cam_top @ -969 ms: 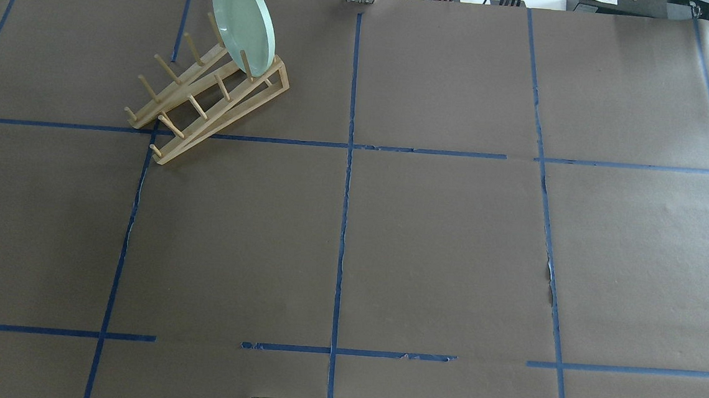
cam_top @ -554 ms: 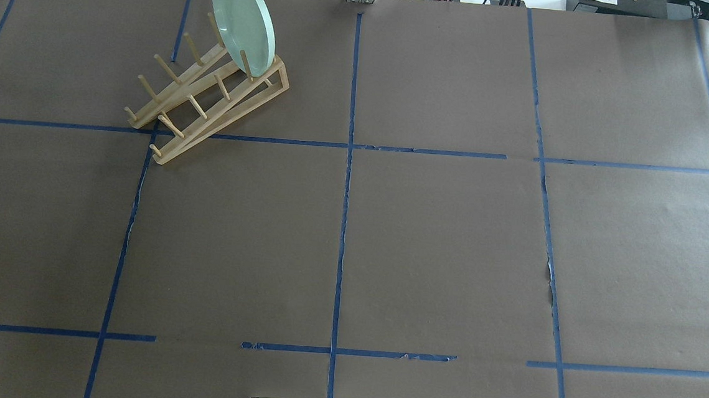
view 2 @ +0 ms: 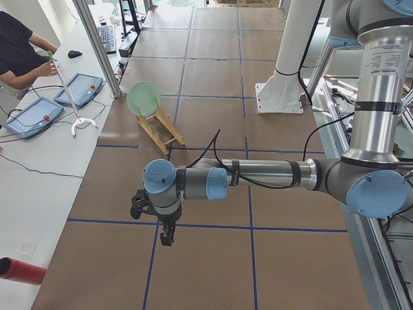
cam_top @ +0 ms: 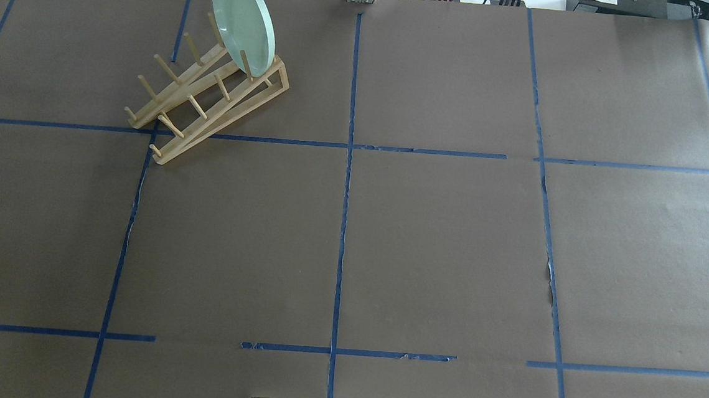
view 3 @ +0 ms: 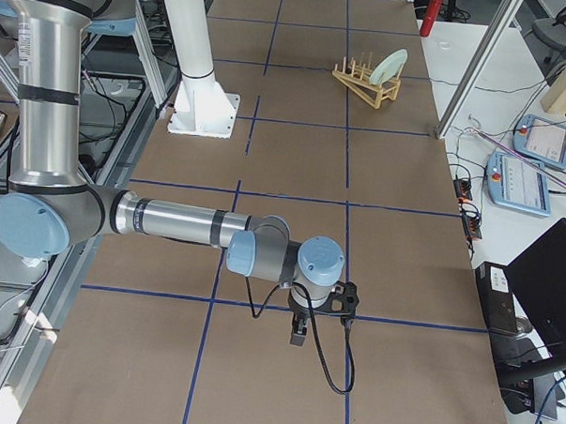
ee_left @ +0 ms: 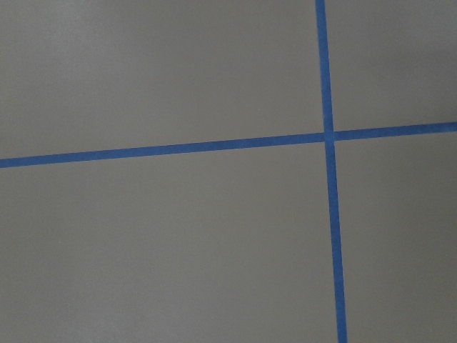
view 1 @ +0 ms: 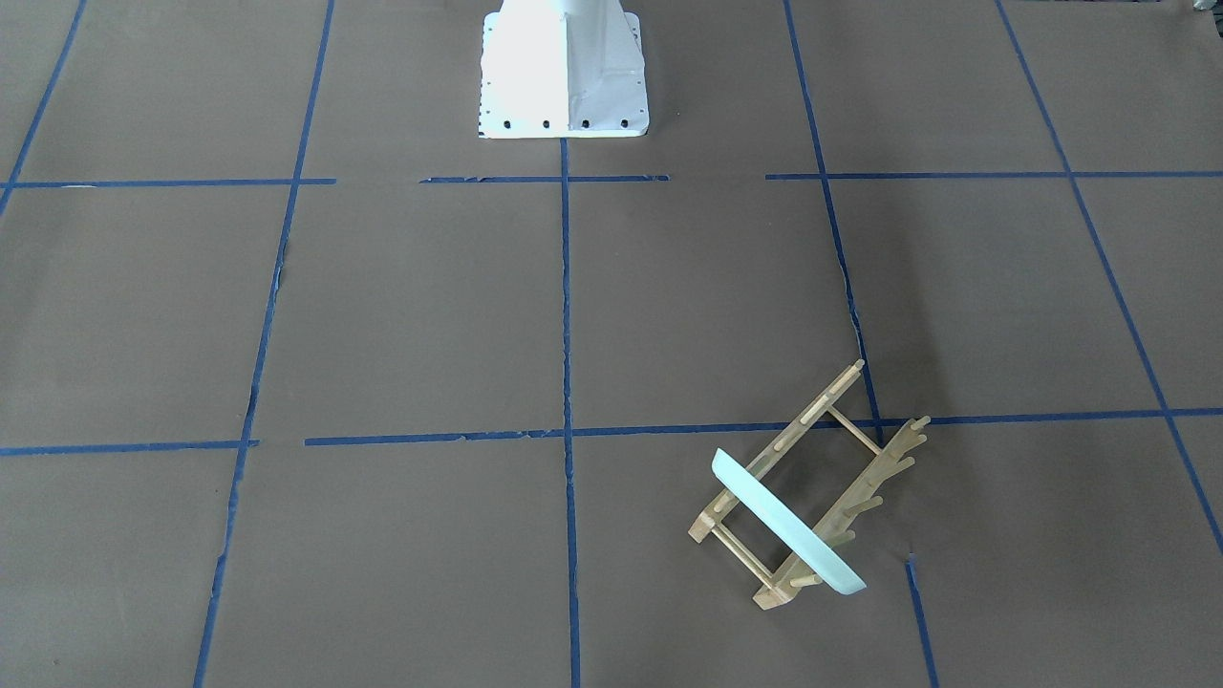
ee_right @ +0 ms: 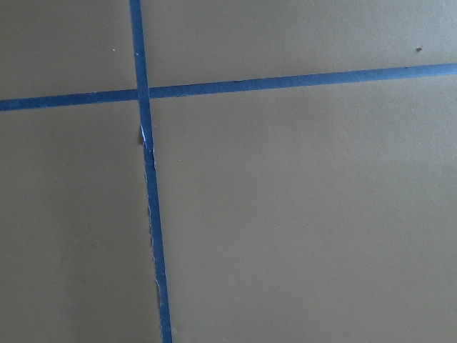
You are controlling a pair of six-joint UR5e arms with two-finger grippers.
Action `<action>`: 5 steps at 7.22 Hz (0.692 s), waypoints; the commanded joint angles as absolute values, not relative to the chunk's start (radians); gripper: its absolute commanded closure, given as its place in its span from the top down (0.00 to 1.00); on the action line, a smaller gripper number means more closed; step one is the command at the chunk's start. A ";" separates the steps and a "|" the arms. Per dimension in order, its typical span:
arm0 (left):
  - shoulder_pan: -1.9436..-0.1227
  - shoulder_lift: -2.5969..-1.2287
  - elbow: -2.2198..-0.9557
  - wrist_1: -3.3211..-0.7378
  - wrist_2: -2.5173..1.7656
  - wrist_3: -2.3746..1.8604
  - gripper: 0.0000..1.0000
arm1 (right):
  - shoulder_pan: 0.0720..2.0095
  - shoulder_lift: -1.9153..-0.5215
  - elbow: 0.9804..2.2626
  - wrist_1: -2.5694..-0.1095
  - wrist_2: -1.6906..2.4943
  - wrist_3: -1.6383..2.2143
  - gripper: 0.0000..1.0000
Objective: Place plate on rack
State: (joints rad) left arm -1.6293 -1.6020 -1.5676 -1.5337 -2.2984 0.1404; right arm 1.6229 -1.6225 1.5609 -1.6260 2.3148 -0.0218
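The pale mint-green plate [cam_top: 243,20] stands on edge between the pegs at the far end of the light wooden rack [cam_top: 194,104], at the table's far left in the overhead view. Both also show in the front view, the plate [view 1: 789,525] and the rack [view 1: 865,466]. Nothing holds the plate. My left gripper [view 2: 166,236] shows only in the exterior left view, far from the rack above a blue tape line; I cannot tell if it is open. My right gripper [view 3: 298,337] shows only in the exterior right view, at the table's other end; I cannot tell its state.
Brown paper with a blue tape grid covers the table. The white robot pedestal [view 1: 564,69] stands at the robot's side. An operator [view 2: 19,46] sits at a side bench with teach pendants [view 2: 32,116]. A red cylinder [view 2: 19,271] lies on that bench.
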 commanded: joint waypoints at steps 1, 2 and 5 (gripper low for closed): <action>-1.626 -1.597 -1.598 -1.534 -2.348 0.133 1.00 | 1.623 -1.623 1.562 -1.626 2.315 -0.023 1.00; -1.625 -1.598 -1.595 -1.535 -2.352 0.130 1.00 | 1.623 -1.623 1.560 -1.626 2.315 -0.021 1.00; -1.623 -1.597 -1.585 -1.548 -2.346 0.018 1.00 | 1.623 -1.623 1.562 -1.626 2.315 -0.021 1.00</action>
